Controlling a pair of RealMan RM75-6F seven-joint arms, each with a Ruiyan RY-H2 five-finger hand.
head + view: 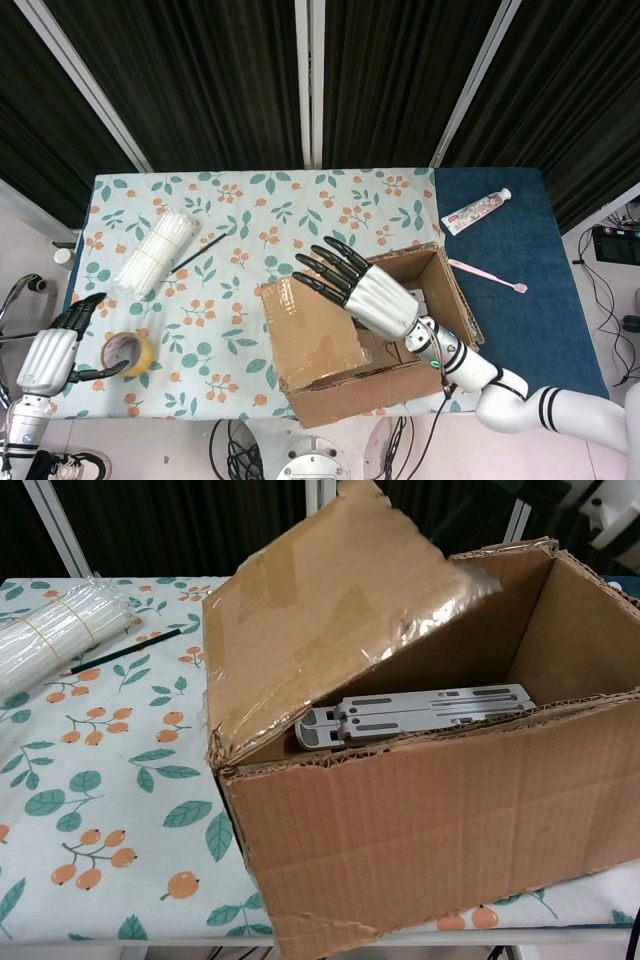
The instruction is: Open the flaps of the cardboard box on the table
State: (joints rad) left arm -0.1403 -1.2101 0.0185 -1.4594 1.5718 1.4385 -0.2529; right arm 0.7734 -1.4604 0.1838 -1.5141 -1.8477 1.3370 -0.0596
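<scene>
Cardboard box sits at the table's near edge, its taped left flap tilted up, showing a grey folded stand inside. Right hand hovers above it, fingers spread, holding nothing; left hand hangs off the table's corner, holding nothing. Farther off lie a tape roll, a straw bundle, a toothbrush and a toothpaste tube.

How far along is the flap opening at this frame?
Partly done. The cardboard box already gapes on its right side, exposing a grey stand inside. In hand: the taped left flap is tilted up, with the right hand spread over it. Left: folding that flap fully back. The left hand idles by the tape roll.
</scene>
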